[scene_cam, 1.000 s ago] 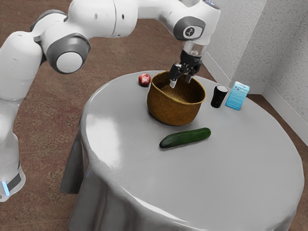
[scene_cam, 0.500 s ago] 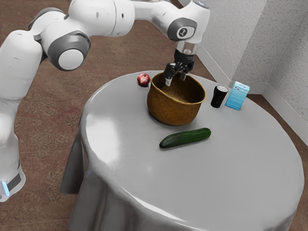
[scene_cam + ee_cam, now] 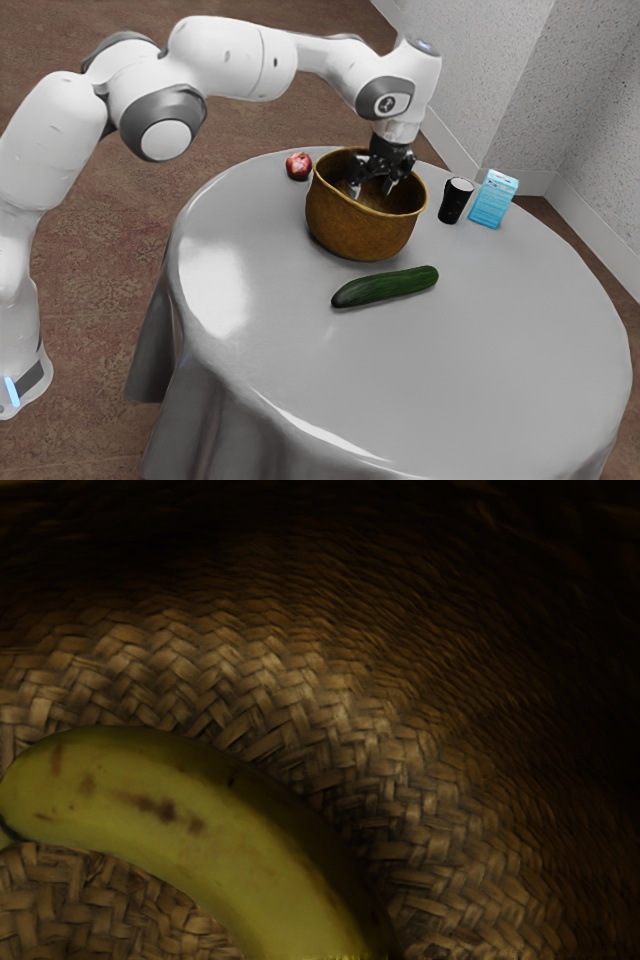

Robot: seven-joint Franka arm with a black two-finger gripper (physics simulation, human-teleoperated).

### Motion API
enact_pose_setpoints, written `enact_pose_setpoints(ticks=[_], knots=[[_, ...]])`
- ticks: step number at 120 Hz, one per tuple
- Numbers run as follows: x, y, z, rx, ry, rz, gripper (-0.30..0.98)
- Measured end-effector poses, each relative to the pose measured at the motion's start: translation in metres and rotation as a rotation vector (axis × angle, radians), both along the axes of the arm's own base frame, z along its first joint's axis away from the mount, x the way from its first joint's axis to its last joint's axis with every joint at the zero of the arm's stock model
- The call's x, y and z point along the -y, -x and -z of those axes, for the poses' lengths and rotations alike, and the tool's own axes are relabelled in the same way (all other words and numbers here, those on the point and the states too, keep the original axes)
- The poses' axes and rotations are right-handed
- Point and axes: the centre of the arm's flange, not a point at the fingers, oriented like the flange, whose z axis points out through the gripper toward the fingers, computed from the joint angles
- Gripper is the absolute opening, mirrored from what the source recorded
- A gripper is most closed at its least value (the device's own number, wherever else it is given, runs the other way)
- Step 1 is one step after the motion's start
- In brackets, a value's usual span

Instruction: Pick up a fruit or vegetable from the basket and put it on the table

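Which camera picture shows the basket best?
The exterior view: it shows the basket from outside, with its front wall and most of its rim. The wrist view looks inside it, up close: dim woven bottom and side, with a banana lying there.

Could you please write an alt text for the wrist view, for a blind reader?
A curved, yellow-green banana with brown marks lies inside a woven basket, whose weave fades into dark shadow beyond it.

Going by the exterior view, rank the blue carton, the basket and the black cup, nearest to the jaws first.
1. Basket: the jaws reach down inside its rim.
2. Black cup: beside the basket, toward the exterior view's right.
3. Blue carton: just beyond the cup, same side.
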Motion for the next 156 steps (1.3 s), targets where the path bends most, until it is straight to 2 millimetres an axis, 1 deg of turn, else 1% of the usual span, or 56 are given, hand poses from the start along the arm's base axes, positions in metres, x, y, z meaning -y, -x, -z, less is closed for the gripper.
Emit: enact_pose_setpoints(ticks=[28, 50, 62, 71, 78, 96, 106, 122, 130, 138, 149, 156], knots=[[0.005, -0.007, 0.012, 0.004, -0.001, 0.069, 0.68], [0.007, -0.003, 0.025, -0.054, 0.009, 0.090, 0.69], [0.006, -0.001, 0.025, -0.049, 0.008, 0.105, 0.68], [0.006, 0.005, 0.024, -0.029, 0.006, 0.115, 0.66], [0.007, 0.006, 0.022, -0.011, 0.001, 0.125, 0.67], [0.015, 0.002, 0.015, 0.031, -0.013, 0.155, 0.68], [0.021, 0.006, 0.014, 0.043, -0.006, 0.167, 0.68], [0.020, 0.011, 0.023, 0.046, 0.002, 0.170, 0.68], [0.020, 0.013, 0.024, 0.051, 0.003, 0.174, 0.68], [0.020, 0.013, 0.024, 0.056, 0.001, 0.178, 0.64], [0.020, 0.012, 0.023, 0.063, -0.004, 0.183, 0.45], [0.020, 0.013, 0.021, 0.068, -0.004, 0.185, 0.36]])
